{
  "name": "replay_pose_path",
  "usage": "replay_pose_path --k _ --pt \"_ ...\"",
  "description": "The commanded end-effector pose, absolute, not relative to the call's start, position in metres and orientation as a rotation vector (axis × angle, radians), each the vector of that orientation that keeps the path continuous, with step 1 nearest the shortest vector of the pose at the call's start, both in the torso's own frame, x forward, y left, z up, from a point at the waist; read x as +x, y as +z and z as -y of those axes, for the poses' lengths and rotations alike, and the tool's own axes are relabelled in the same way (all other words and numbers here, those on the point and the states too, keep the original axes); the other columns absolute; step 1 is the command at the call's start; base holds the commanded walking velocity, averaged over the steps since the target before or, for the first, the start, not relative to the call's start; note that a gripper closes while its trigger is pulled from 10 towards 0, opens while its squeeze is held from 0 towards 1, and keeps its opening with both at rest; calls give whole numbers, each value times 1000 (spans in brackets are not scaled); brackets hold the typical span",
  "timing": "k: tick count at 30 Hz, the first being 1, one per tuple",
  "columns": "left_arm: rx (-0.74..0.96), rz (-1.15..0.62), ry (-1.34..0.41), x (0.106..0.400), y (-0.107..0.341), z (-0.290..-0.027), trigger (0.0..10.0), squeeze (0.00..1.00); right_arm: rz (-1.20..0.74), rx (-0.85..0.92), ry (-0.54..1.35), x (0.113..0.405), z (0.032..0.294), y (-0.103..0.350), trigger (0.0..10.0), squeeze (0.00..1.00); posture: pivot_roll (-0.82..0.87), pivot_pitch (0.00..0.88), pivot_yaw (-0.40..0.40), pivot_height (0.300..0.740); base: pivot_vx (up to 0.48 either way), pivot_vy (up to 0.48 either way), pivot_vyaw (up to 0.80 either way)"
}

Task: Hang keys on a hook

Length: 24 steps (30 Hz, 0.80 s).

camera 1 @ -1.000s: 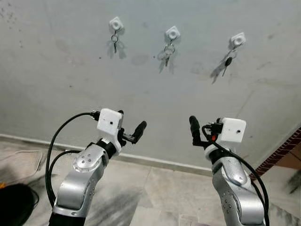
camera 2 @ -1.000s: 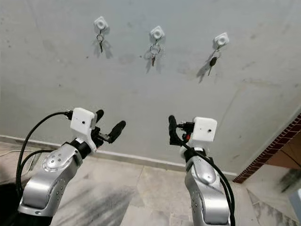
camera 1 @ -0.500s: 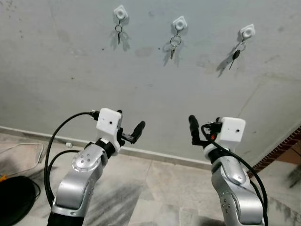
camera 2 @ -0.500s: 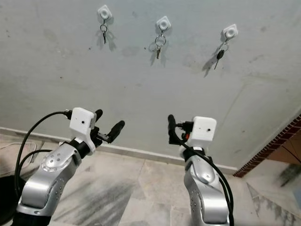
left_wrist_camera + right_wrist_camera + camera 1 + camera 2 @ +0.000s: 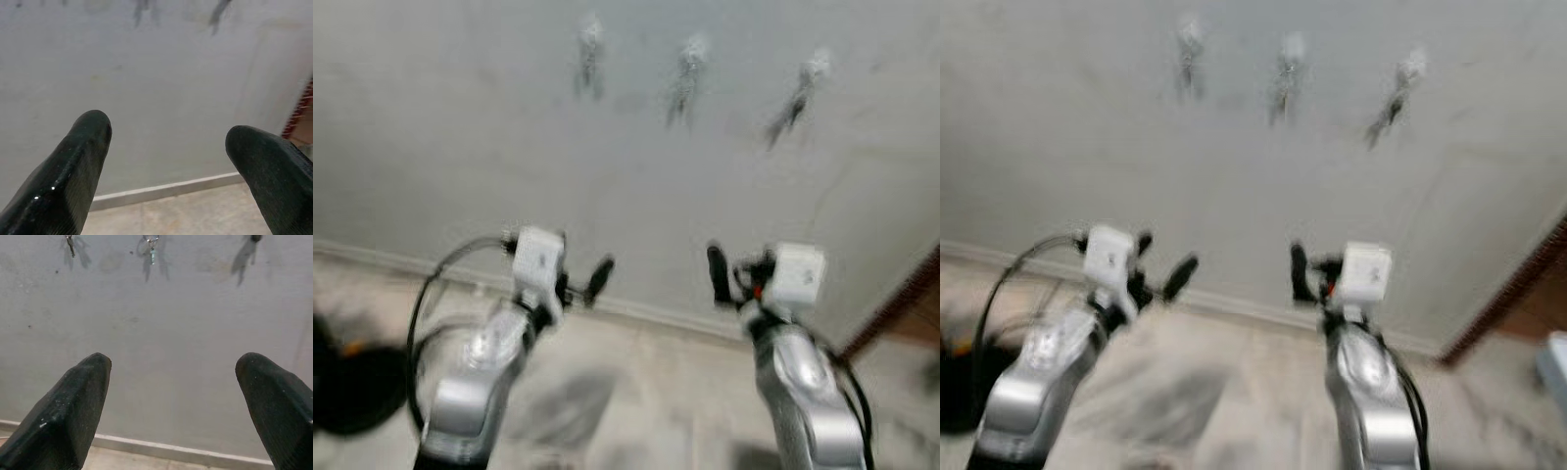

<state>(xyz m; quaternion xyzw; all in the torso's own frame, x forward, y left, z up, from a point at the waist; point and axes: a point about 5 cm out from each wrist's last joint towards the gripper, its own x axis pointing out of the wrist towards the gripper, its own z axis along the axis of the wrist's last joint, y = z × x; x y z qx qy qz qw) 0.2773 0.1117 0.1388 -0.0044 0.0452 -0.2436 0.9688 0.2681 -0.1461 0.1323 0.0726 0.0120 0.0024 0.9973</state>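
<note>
In the left wrist view the left gripper has its two black fingers spread wide with nothing between them, only the grey wall and the pale skirting strip at its foot showing through the gap. The right gripper is likewise spread wide and empty, its fingertips framing the same wall. Both grippers are raised in front of the robot at about the same height, well apart from each other and well short of the wall; behind each sits a white camera block on a silver arm, with a black cable looping off the left one. No brand, label or writing can be read anywhere; the head views are blurred. High on the wall, well above the grippers, three white hooks stand in a row, and each carries a hanging set of keys: the left keys, the middle keys on a ring, and the right keys with what looks like a dark head, each casting a shadow on the wall. Below lies a grey tiled floor, with a dark object at the robot's left and a reddish brick edge at its right.
</note>
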Motion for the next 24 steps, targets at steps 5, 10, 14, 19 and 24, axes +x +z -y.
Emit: replay_pose_path --k 5,10,14,19,24 --pt "1 -86 -494 280 141 -112 10000 0 -15 140 -7 270 149 135 10000 0 95 0 -83 740 -289 0 0" --pt "-3 -84 -498 280 141 -109 10000 0 -12 134 -10 270 151 136 10000 0 92 0 -84 740 -289 0 0" --pt "-6 -84 -501 280 140 -107 10000 0 -11 130 -13 270 153 137 10000 0 83 0 -86 740 -291 0 0" --pt "-10 -82 -504 281 140 -106 10000 0 -12 125 -14 270 154 136 10000 0 77 0 -87 740 -289 0 0" --pt "-13 -80 -507 281 139 -104 10000 0 -13 122 -12 271 155 136 10000 0 74 0 -88 740 -289 0 0"
